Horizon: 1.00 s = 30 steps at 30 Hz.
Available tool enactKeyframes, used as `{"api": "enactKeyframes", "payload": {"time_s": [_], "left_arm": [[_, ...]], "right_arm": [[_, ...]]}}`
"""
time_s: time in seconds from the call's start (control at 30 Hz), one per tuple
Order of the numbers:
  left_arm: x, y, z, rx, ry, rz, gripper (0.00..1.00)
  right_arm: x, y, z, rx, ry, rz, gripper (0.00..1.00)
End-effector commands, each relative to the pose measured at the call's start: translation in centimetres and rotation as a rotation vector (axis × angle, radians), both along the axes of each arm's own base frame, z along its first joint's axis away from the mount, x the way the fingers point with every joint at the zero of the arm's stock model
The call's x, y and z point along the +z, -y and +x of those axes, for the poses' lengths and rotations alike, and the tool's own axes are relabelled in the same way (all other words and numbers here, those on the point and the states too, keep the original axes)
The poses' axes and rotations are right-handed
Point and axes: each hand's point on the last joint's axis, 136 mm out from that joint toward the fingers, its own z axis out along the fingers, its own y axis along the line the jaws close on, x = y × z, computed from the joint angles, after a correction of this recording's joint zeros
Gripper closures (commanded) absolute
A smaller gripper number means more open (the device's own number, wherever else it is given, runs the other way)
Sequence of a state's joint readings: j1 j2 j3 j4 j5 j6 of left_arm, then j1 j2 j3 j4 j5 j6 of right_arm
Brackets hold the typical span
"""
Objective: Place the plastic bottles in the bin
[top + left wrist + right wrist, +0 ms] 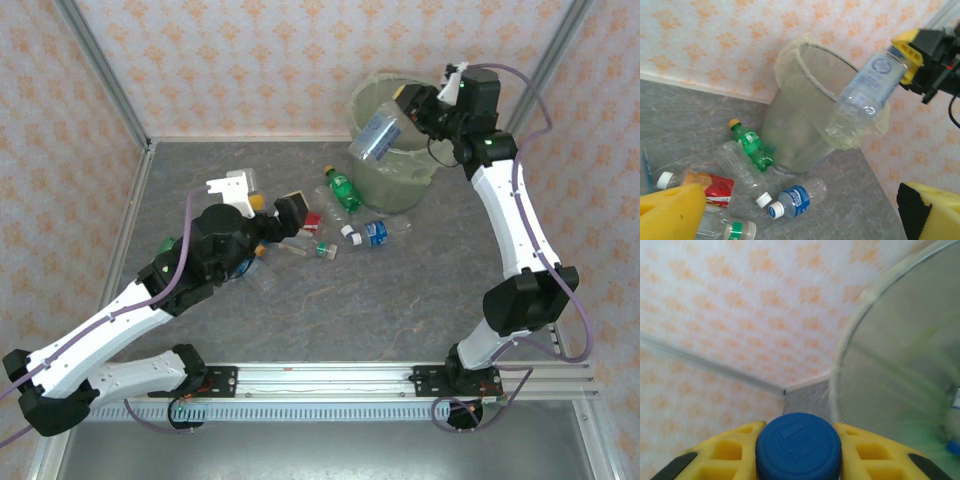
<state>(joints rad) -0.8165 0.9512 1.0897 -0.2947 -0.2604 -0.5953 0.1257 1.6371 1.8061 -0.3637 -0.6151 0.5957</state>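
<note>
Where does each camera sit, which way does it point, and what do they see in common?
Top external: above and behind the arms, looking down on the grey table; both arms, left tool, right tool show.
Left wrist: high over the table, facing the round pale-green translucent bin; own yellow fingers at bottom corners.
Right wrist: by the bin's rim, facing the patterned wall; own fingers pinch a blue cap.
Shared: top and left wrist show the right tool holding a clear blue-labelled plastic bottle at the bin.

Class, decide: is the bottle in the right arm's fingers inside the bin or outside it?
Outside. The right fingers grip the bottle by its cap, tilted, its base at the rim of the bin, not dropped in.
</note>
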Motion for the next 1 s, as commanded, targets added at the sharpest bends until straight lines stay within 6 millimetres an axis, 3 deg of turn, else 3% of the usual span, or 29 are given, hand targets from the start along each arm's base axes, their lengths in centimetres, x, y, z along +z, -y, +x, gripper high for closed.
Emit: {"api": "enactKeyframes", "payload": {"time_s": [0.0,0.23,0.4,0.5,0.63,0.77,0.83,0.9,0.97], "left_arm": [[-1.2,-2.9,-0.3,0.124,-0.031,-0.045,0.01],[-2.8,-5.4,-1.1,0.194,-0.066,-0.090,0.01],[-3.9,-6.7,-1.0,0.248,-0.104,-0.068,0.01],[-5.1,-7.7,-0.6,0.297,-0.156,-0.052,0.01],[-6.6,-8.4,0.1,0.335,-0.213,-0.023,0.01],[-8.2,-9.3,0.8,0.382,-0.273,0.009,0.01],[-9.1,-9.7,1.2,0.400,-0.309,0.020,0.01],[-10.2,-10.3,1.6,0.419,-0.349,0.029,0.01],[-11.4,-10.8,1.9,0.436,-0.382,0.044,0.01]], "right_arm": [[2.3,3.4,1.9,-0.146,0.050,0.058,0.67],[2.6,7.3,4.4,-0.276,0.050,0.082,0.64],[2.3,8.4,5.8,-0.335,0.045,0.022,0.67],[1.3,8.9,6.5,-0.355,0.004,-0.026,0.62],[0.6,8.5,6.9,-0.327,-0.018,-0.047,0.44],[1.0,8.0,6.5,-0.307,-0.008,-0.066,0.14],[1.6,7.7,6.1,-0.299,0.006,-0.075,0.14],[2.4,7.2,5.4,-0.285,0.023,-0.085,0.04],[3.2,6.6,4.7,-0.267,0.040,-0.096,0.00]]}}
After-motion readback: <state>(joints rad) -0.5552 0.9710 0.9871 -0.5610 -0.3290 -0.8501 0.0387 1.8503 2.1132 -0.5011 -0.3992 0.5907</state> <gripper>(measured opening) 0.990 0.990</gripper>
